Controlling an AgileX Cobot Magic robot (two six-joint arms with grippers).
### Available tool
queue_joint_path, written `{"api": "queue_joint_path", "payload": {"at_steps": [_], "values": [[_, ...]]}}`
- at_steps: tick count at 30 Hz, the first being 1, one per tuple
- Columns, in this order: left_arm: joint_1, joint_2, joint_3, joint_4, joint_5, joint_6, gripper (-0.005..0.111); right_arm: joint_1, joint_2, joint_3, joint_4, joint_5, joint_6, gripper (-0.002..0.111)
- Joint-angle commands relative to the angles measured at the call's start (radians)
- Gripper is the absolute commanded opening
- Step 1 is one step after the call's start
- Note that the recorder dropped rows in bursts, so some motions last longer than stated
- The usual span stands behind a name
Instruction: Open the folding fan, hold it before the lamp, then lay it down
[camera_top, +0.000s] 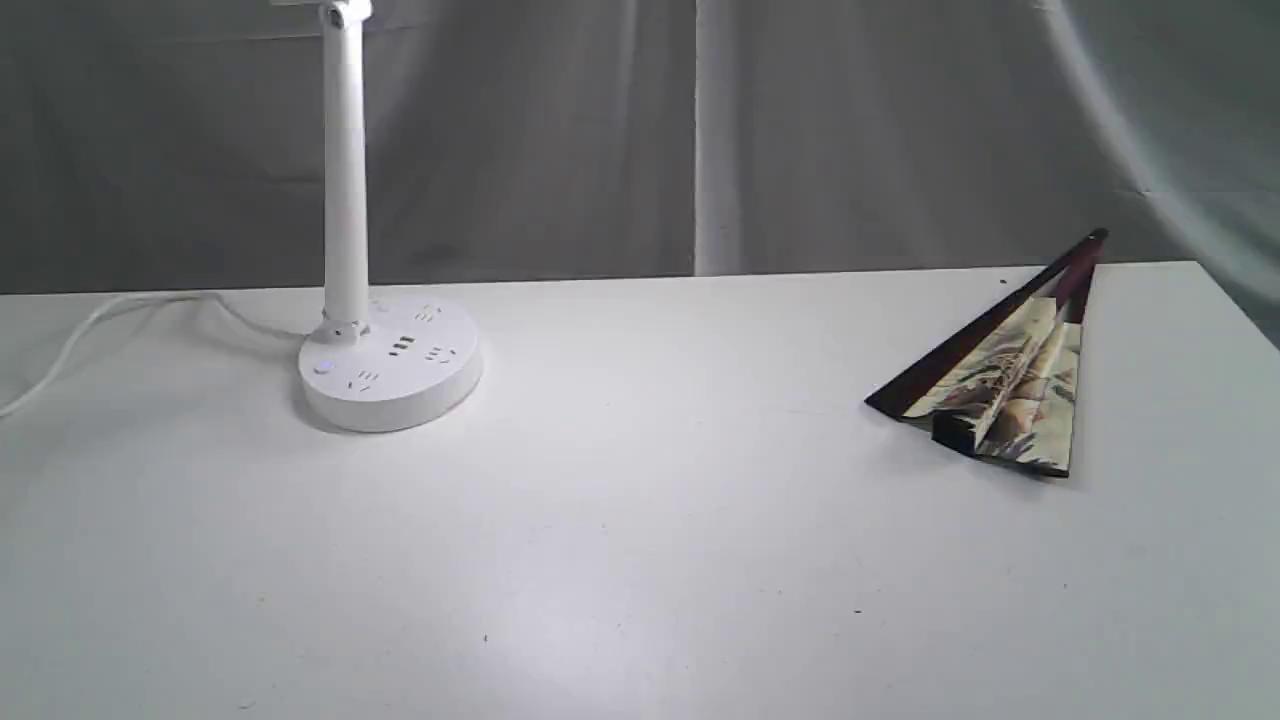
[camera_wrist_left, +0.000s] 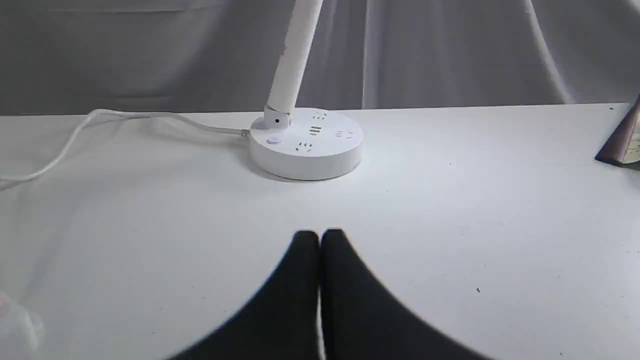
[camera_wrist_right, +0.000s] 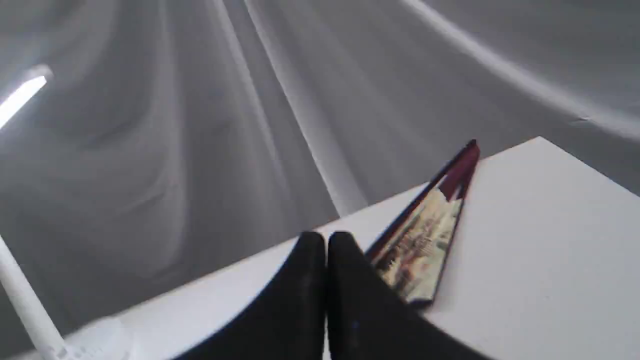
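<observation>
The folding fan (camera_top: 1005, 375) lies partly spread on the right side of the white table, its maroon pivot end pointing to the back edge; it also shows as the fan (camera_wrist_right: 425, 235) in the right wrist view and as a sliver of fan (camera_wrist_left: 622, 140) in the left wrist view. The white lamp (camera_top: 385, 355) stands at back left, its slim post rising out of frame, sockets on its round base (camera_wrist_left: 307, 142). My left gripper (camera_wrist_left: 320, 235) is shut and holds nothing, well short of the lamp base. My right gripper (camera_wrist_right: 326, 237) is shut and empty, well short of the fan.
The lamp's white cord (camera_top: 110, 315) trails off the left edge of the table (camera_top: 640, 520). A grey cloth backdrop (camera_top: 700, 130) hangs behind the table. Neither arm shows in the exterior view.
</observation>
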Motion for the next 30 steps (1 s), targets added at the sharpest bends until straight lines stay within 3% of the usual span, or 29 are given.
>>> {"api": "queue_joint_path", "payload": {"at_steps": [1,7,13,20,30], "values": [[-0.005,-0.004,0.003,0.001,-0.002,-0.001,0.0,0.001,-0.004,-0.013,0.018,-0.056,-0.004,0.0],[-0.005,-0.004,0.003,0.001,-0.002,-0.001,0.0,0.001,0.019,-0.175,0.014,-0.002,-0.029,0.0],[-0.005,-0.004,0.003,0.001,-0.002,-0.001,0.0,0.001,0.226,-0.301,0.014,-0.013,-0.076,0.0],[-0.005,-0.004,0.003,0.001,-0.002,-0.001,0.0,0.001,0.592,-0.45,0.014,0.003,-0.116,0.0],[-0.005,-0.004,0.003,0.001,-0.002,-0.001,0.0,0.001,1.173,-0.818,0.014,0.22,-0.296,0.0]]}}
